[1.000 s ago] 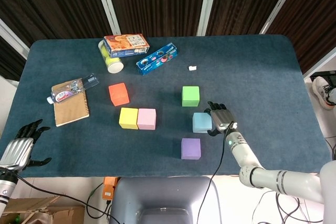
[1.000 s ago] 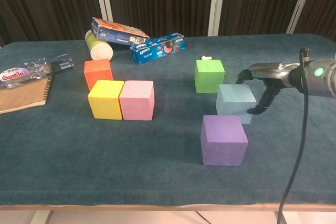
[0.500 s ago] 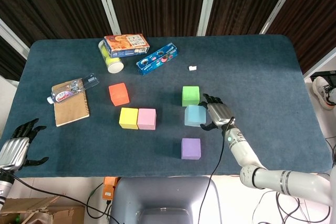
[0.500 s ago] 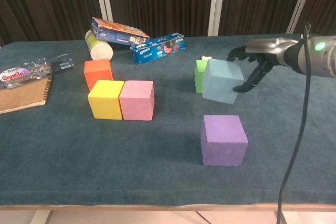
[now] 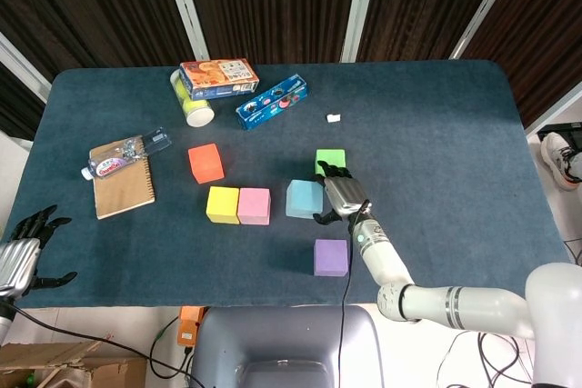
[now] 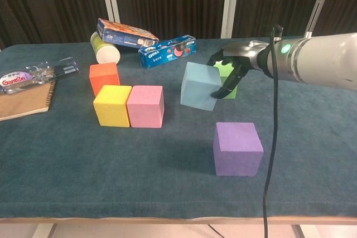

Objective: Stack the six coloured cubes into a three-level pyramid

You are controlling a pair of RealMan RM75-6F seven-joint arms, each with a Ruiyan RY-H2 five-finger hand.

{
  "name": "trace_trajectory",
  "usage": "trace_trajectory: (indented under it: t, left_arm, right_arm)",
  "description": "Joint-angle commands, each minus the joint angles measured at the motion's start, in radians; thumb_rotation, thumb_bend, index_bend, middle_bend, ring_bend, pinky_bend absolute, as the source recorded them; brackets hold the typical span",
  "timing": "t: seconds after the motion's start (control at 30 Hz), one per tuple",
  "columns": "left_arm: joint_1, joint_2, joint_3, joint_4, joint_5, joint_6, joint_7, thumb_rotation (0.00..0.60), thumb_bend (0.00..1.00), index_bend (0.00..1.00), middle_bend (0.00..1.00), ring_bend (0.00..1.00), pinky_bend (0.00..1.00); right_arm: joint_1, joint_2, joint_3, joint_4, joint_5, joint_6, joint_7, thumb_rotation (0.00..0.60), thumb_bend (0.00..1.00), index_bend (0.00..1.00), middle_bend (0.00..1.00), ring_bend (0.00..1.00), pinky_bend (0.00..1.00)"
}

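Chest view showed the right hand [image 6: 233,66] gripping the light blue foam cube [image 6: 200,86], tilted, raised off the dark blue table [image 6: 167,182], between the pink foam cube [image 6: 145,106] and green foam cube [image 6: 230,81]. Left hand [image 5: 20,261] hung beside the table edge, fingers spread, holding nothing.

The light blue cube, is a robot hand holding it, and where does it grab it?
Yes. The right hand holds the light blue cube by its right side, lifted off the table. The left hand holds nothing.

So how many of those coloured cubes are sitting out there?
6: orange cube, yellow cube touching pink cube, light blue cube held by the right hand, green cube behind it, purple cube nearest.
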Motion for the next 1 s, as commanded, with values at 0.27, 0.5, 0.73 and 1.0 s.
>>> trace_trajectory:
  t: [0.27, 0.5, 0.73, 1.0]
  left_arm:
    - [-0.001, -0.004, -0.009, 0.022, 0.010, -0.024, -0.025, 0.600, 0.09, 0.21, 0.03, 0.00, 0.08]
    - [0.004, -0.001, -0.016, 0.027, 0.007, -0.030, -0.034, 0.600, 0.09, 0.21, 0.03, 0.00, 0.08]
    - [0.003, -0.001, -0.021, 0.038, 0.010, -0.044, -0.052, 0.600, 0.09, 0.21, 0.03, 0.00, 0.08]
    - [0.006, -0.001, -0.023, 0.041, 0.015, -0.048, -0.057, 0.600, 0.09, 0.21, 0.03, 0.00, 0.08]
  right_arm:
    - [0.014, -0.042, -0.024, 0.059, 0.043, -0.001, -0.028, 0.600, 0.23, 0.47, 0.00, 0.00, 0.00]
    - [0.026, -0.067, -0.022, 0.091, 0.046, -0.016, -0.033, 0.600, 0.23, 0.47, 0.00, 0.00, 0.00]
    - [0.032, -0.073, -0.028, 0.094, 0.061, -0.008, -0.054, 0.600, 0.23, 0.47, 0.00, 0.00, 0.00]
    - [0.048, -0.099, -0.025, 0.107, 0.081, 0.005, -0.080, 0.600, 0.23, 0.46, 0.00, 0.00, 0.00]
